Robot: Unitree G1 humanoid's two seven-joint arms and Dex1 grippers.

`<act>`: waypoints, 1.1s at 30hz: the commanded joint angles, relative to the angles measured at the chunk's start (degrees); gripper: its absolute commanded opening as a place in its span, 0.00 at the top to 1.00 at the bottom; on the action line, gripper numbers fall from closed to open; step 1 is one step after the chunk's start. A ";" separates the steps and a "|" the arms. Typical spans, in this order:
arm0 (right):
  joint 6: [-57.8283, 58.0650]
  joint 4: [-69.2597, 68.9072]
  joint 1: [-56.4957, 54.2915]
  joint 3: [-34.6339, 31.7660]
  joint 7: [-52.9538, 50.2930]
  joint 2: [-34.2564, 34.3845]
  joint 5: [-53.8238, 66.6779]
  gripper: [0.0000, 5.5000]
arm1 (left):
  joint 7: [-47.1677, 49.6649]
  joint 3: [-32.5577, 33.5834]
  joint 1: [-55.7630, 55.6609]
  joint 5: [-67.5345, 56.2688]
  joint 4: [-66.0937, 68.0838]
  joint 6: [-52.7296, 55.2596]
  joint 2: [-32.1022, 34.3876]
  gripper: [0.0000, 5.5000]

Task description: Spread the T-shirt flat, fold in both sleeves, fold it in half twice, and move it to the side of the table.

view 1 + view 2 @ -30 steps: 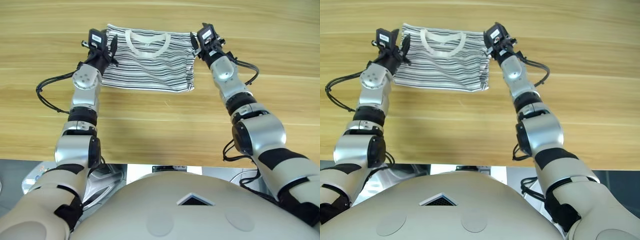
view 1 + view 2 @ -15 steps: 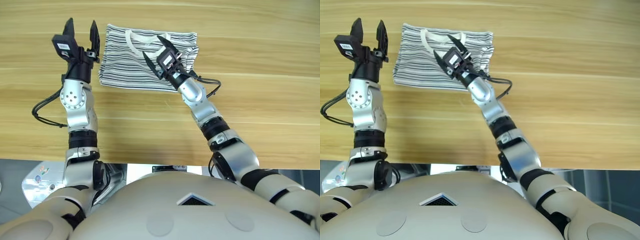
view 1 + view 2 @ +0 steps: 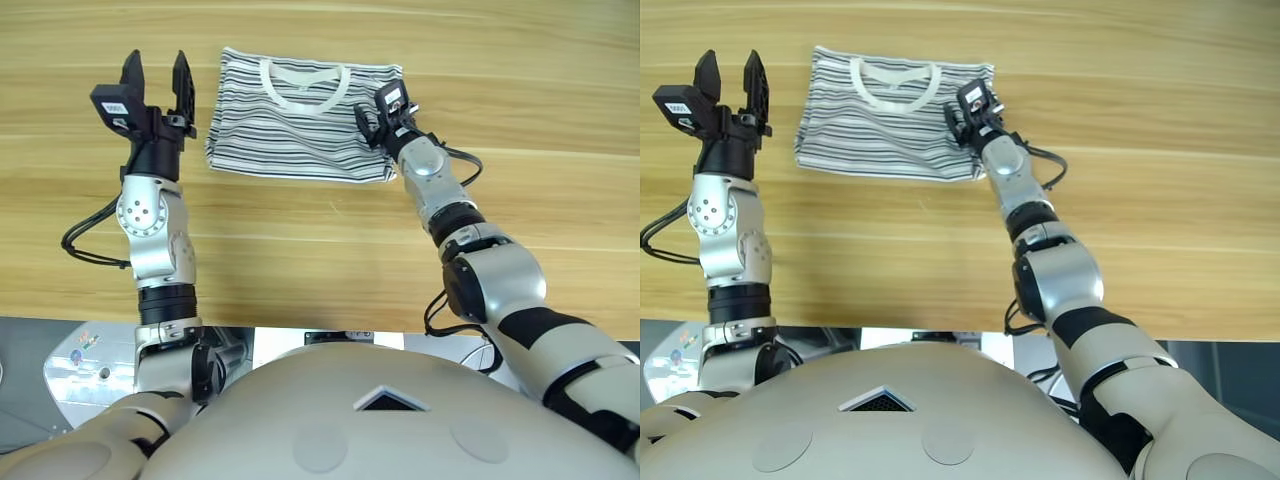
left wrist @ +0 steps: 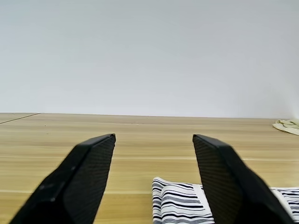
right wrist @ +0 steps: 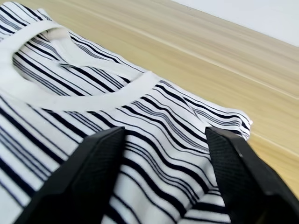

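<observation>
T-shirt (image 3: 290,135) lies just beneath the right gripper (image 3: 372,118).

Black-and-white striped T-shirt (image 3: 300,125), white collar (image 3: 305,88)

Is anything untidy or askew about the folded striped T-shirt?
The black-and-white striped T-shirt lies slightly askew to the grain of the wooden table, and its layers do not quite line up at the right edge.
</observation>
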 commanded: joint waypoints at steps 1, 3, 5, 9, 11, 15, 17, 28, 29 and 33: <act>1.18 -5.03 7.68 1.60 -1.51 -3.64 -2.80 0.43 | -0.30 -1.60 0.05 0.88 -1.62 1.96 -0.46 0.44; -0.23 -17.29 16.73 4.12 0.29 -5.60 -4.69 0.43 | -0.62 -2.40 0.24 1.52 -1.15 2.21 -0.58 0.44; 0.63 -31.82 26.91 6.27 2.40 -7.88 -6.08 0.43 | -0.84 -2.68 0.41 1.98 -0.57 2.40 -0.63 0.44; 5.12 -54.50 43.39 7.08 4.95 -13.61 -8.30 0.43 | -1.62 -3.71 0.29 2.66 0.90 2.60 -0.28 0.44; 7.58 -62.16 48.91 6.29 6.10 -16.09 -9.11 0.43 | -2.12 -4.45 0.15 3.14 1.30 2.45 -0.20 0.44; 9.29 -72.60 56.12 9.52 9.14 -19.14 -11.49 0.43 | -2.67 -4.77 -0.05 3.89 2.22 1.89 -0.06 0.44; 8.62 -74.63 56.40 14.43 11.12 -18.50 -13.34 0.43 | -2.62 -4.59 0.39 3.93 2.14 1.64 0.01 0.44; 4.37 -66.88 43.51 15.12 5.31 -11.81 -12.34 0.43 | -7.05 -11.63 3.85 15.49 7.05 -8.31 5.92 0.44; 3.44 -68.90 44.39 14.32 5.54 -11.87 -10.72 0.43 | -8.01 -13.76 3.53 18.51 7.90 -10.45 7.36 0.44; -0.34 -78.26 50.15 15.41 8.78 -13.17 -5.04 0.43 | -8.29 -19.31 -4.87 27.78 18.25 -11.51 10.50 0.44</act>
